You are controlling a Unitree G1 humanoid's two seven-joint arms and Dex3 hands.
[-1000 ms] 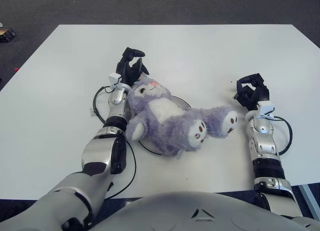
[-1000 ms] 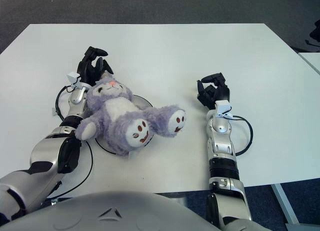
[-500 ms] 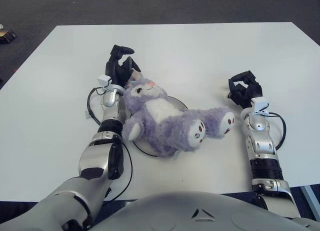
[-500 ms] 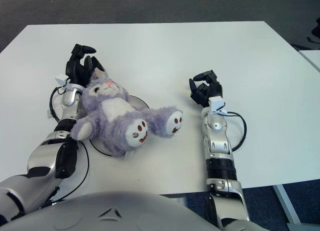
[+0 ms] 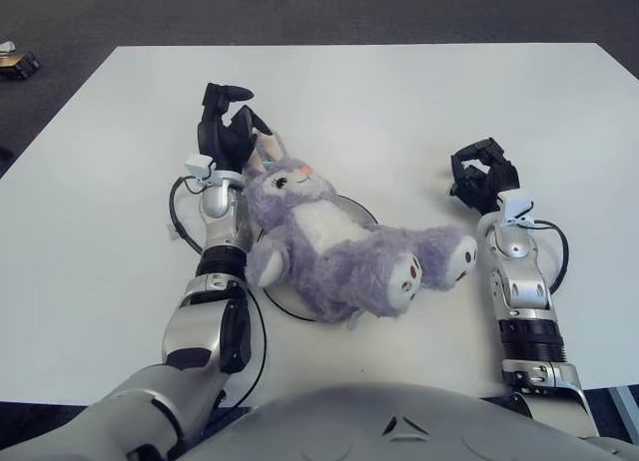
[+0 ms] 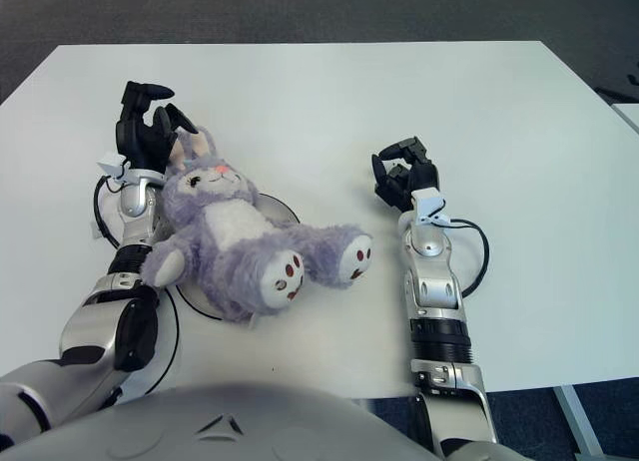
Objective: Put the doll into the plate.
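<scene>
1. Doll [image 5: 334,251]: a purple plush rabbit lying on its back across the plate [image 5: 361,208], head toward the far left, feet pointing right, past the rim.
2. Plate: round, white, flat on the white table [image 5: 419,112], mostly covered by the doll.
3. Left hand [image 5: 225,130]: just behind the doll's ears, fingers loosely curled, grasping nothing.
4. Right hand [image 5: 480,176]: right of the doll's feet, apart from them, fingers curled inward and empty.
</scene>
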